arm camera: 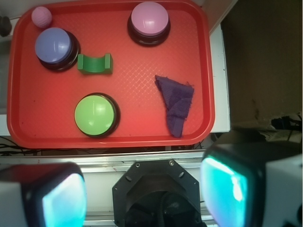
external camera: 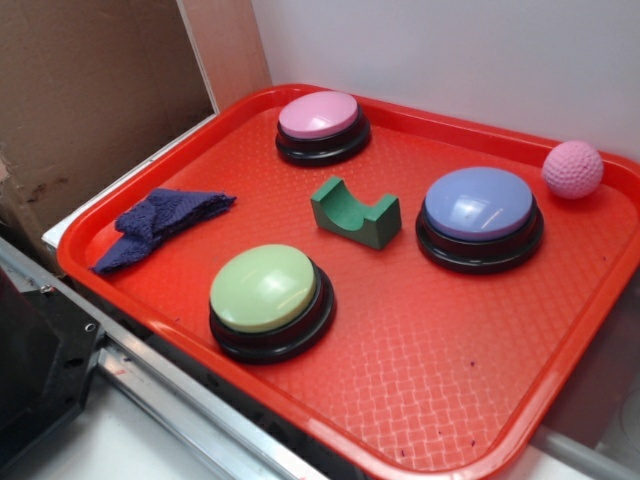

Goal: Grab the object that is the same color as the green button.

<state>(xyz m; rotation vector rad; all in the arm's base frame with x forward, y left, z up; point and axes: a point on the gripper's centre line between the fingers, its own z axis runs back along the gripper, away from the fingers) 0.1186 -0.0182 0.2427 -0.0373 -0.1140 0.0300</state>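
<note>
Buttons sit on the red tray [external camera: 420, 420]; I see the green button [external camera: 264, 288] near the front edge, the pink button [external camera: 320, 115] at the back, and the blue button [external camera: 478, 204] to the side; the dark green block [external camera: 355, 211] lies between them, notch up, touching none; a pink ball [external camera: 573, 169] and a purple cloth [external camera: 160, 222] rest apart; my gripper [arm camera: 142, 189] hangs outside the tray, spread wide, holding nothing.

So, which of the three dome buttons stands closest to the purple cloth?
The pale green dome button at the tray's front; the pink and blue-lilac ones stand farther from the purple cloth.
</note>
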